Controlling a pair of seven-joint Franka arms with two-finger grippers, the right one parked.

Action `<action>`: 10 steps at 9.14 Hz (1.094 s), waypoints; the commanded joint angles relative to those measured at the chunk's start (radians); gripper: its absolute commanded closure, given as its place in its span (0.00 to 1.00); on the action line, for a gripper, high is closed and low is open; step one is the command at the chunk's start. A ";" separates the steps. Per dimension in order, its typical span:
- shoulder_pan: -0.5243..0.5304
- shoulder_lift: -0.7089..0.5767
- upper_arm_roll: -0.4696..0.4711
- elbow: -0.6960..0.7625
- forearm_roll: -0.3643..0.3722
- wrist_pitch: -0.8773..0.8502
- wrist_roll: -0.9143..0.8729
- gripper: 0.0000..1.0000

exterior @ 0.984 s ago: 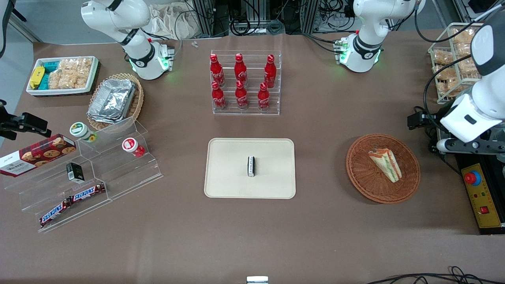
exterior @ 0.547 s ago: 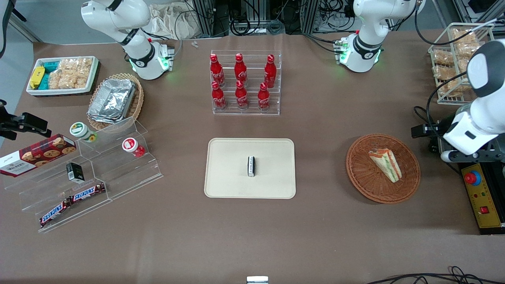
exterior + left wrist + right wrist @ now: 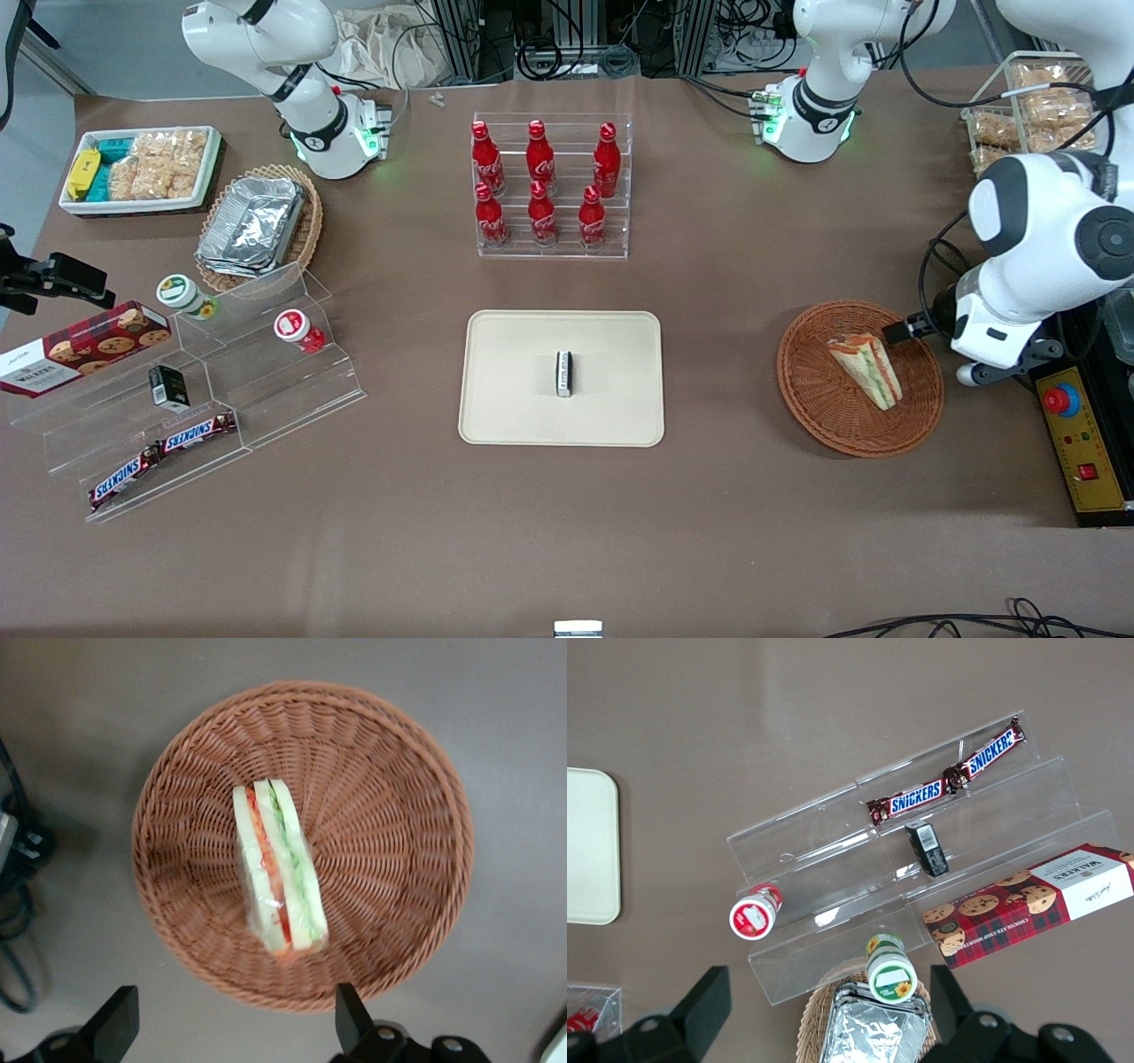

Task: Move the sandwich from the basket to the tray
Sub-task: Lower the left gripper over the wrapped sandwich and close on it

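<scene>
The approach is in hand — the jaws hang spread wide above the basket (image 3: 301,846), gripping nothing. Beneath them the sandwich (image 3: 276,866) lies in the basket's middle, not yet on the tray (image 3: 561,377). Next move — descend, straddling the wedge's bread faces.

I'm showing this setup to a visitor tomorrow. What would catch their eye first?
Likely the red cola bottles in their clear rack, farther from the front camera than the beige tray. Then the sandwich lying in the reddish wicker basket, with the open gripper poised above it.
</scene>
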 commanded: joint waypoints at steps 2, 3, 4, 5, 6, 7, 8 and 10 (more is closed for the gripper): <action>0.002 0.064 -0.002 -0.090 -0.010 0.191 -0.287 0.00; 0.002 0.084 -0.004 -0.090 -0.011 0.215 -0.303 0.00; 0.004 0.104 -0.004 -0.099 -0.011 0.238 -0.303 0.00; 0.004 0.132 -0.002 -0.099 -0.011 0.268 -0.303 0.00; 0.005 0.149 -0.002 -0.098 -0.019 0.292 -0.304 0.00; 0.004 0.153 -0.002 -0.098 -0.036 0.312 -0.323 0.00; 0.004 0.165 -0.002 -0.107 -0.039 0.331 -0.327 0.00; 0.000 0.167 -0.004 -0.127 -0.036 0.358 -0.332 0.10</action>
